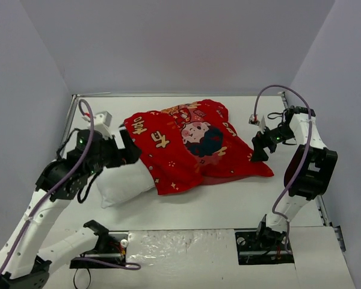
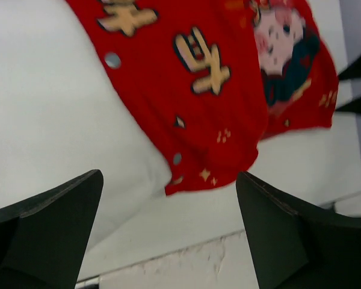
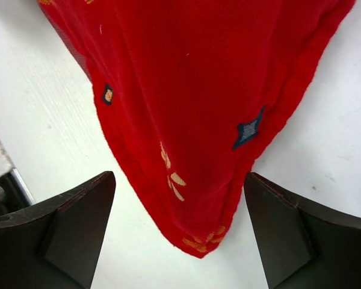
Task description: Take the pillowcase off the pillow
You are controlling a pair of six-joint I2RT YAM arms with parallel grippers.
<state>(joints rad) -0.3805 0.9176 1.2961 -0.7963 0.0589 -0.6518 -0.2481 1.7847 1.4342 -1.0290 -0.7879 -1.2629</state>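
The red pillowcase with cartoon children and gold characters lies across the middle of the table. The white pillow sticks out of its left open end. My left gripper is open and empty, above the pillow where it meets the case's edge; the left wrist view shows pillow and pillowcase beyond the fingers. My right gripper is open and empty just above the case's right corner, which lies between its fingers without touching them.
The white table has a raised rim at the left and right edges. A taped white panel runs along the near edge between the arm bases. Grey walls close the back and sides.
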